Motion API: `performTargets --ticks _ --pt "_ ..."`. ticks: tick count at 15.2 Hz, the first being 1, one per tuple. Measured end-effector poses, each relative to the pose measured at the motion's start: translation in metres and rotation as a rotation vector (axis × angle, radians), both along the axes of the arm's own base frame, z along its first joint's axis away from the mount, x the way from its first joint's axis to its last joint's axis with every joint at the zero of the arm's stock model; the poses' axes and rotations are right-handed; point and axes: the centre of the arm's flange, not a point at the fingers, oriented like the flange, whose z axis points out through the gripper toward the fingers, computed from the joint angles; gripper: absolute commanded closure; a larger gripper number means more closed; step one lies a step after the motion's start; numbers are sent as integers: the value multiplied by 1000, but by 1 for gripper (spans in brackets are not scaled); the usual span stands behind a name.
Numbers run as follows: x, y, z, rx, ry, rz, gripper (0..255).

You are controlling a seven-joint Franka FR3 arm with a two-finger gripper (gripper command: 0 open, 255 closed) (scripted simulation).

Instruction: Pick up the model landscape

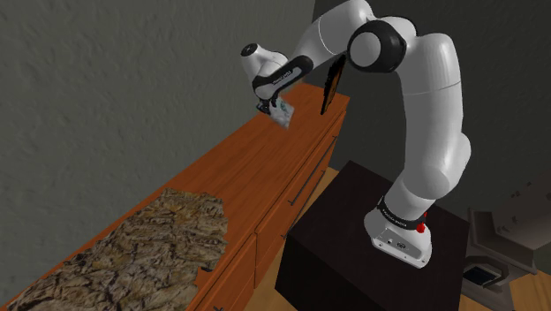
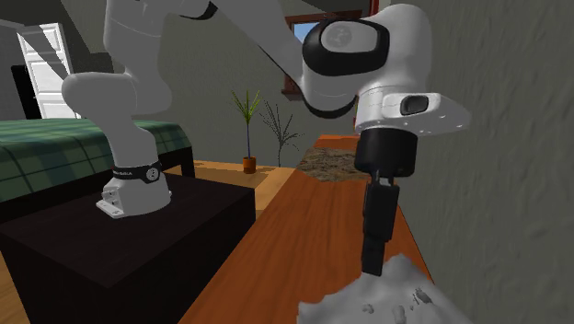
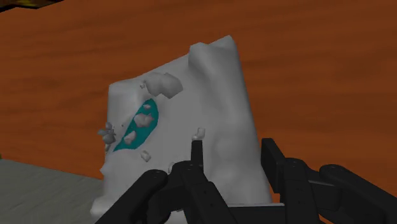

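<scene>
Because the model landscape [image 3: 184, 108] is offering a narrow ridge along one edge, the gripper [image 3: 233, 156] is clamping its fingers [image 3: 196, 153] there; the white piece is hanging tilted over the wooden dresser [image 1: 265, 168] beside the wall [image 1: 132, 88], seemingly clear of its top.

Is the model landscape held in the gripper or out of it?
Held: the gripper fingers clasp the white model landscape between them.
</scene>
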Motion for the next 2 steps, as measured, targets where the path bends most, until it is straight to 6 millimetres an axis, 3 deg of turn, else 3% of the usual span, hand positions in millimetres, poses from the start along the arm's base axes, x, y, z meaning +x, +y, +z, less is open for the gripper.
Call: performTargets --ticks 2 --pt "0 0 8 0 0 0 255"
